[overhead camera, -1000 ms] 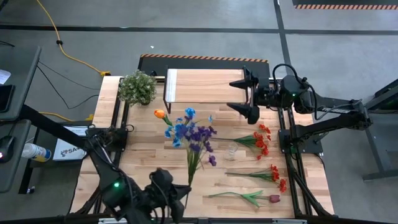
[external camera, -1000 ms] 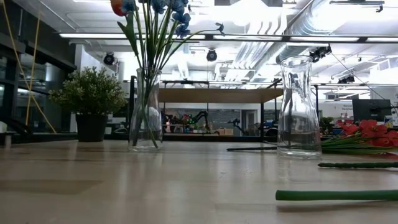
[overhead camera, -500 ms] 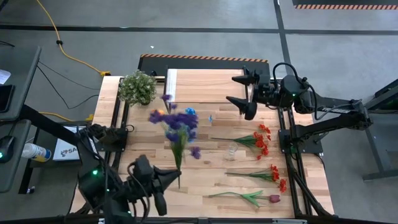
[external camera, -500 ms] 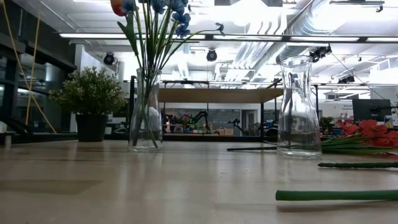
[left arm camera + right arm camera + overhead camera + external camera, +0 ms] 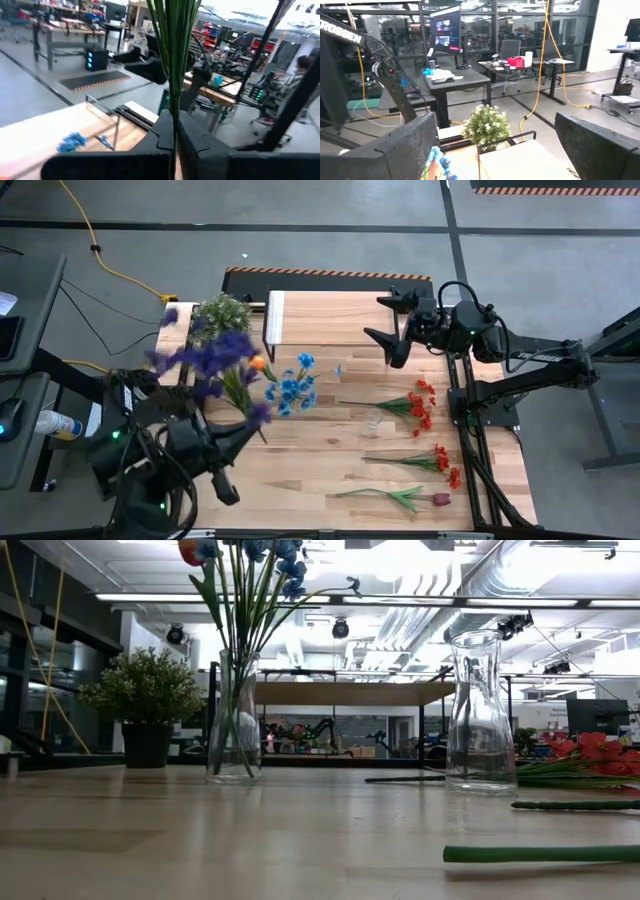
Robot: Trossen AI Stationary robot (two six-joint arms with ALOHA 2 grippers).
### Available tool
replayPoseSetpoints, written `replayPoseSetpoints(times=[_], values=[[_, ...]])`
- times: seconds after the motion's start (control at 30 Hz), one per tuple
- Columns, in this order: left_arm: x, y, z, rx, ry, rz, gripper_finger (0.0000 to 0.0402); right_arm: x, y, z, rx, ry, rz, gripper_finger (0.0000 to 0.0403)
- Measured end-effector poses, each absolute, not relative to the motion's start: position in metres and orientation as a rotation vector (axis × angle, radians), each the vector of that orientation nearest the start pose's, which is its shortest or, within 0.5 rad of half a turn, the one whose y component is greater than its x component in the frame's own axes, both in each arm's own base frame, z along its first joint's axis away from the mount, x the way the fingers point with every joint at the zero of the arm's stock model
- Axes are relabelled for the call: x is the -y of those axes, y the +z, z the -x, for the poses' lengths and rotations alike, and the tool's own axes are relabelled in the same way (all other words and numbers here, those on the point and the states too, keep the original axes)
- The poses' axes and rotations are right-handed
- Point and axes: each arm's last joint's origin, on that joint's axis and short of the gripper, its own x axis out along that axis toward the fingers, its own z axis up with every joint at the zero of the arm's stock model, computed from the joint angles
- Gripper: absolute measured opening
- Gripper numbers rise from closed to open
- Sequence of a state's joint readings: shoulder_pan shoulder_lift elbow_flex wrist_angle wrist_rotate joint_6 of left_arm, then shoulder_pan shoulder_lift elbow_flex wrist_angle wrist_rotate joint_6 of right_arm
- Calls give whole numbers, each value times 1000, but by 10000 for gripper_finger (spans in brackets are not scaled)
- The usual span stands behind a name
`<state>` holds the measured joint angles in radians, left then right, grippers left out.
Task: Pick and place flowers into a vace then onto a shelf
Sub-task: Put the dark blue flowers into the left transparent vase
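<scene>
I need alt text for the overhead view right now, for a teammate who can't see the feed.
Seen from above, the left gripper is shut on a bunch of purple flowers lifted over the table's left side. The right gripper hangs open above the shelf. Blue flowers stand mid-table, and red flowers lie flat to the right.

surface (image 5: 330, 450): pale wood planks, grain showing, smooth with soft sheen in low view
shelf (image 5: 330, 315): same light wood top, thin black metal legs, matt
two vases (image 5: 481, 710): clear glass, glossy, catching ceiling lights
flowers (image 5: 420, 402): fake, cloth-like petals, plasticky green stems, dull finish
potted plant (image 5: 147, 690): plastic-looking foliage, dark matt pot
left pincer (image 5: 175, 137): black matt plastic, smooth moulded faces
right pincer (image 5: 495, 150): same dark matt stuff, faintly grainy
floor (image 5: 330, 240): grey concrete, smooth, bit scuffed
</scene>
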<state>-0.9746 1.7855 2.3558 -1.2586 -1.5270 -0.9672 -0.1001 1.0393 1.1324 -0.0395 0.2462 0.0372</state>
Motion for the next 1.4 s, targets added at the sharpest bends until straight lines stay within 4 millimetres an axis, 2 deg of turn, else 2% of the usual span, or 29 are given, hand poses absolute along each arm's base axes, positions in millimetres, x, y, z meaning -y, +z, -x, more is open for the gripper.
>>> replayPoseSetpoints(times=[0.27,0.57,0.87,1.03,1.2,1.4], values=[[224,510,-187,46,596,144,35,30,419,-218,57,-383,-22,394],[214,517,-181,25,599,77,35,30,419,-218,57,-387,-4,394],[192,519,-188,14,668,40,35,30,419,-218,58,-387,-7,394],[181,520,-182,5,676,17,35,30,419,-218,58,-386,-7,394],[175,512,-177,15,676,39,35,30,419,-218,58,-386,-7,394],[183,496,-183,8,671,26,35,30,419,-218,57,-386,-6,394]])
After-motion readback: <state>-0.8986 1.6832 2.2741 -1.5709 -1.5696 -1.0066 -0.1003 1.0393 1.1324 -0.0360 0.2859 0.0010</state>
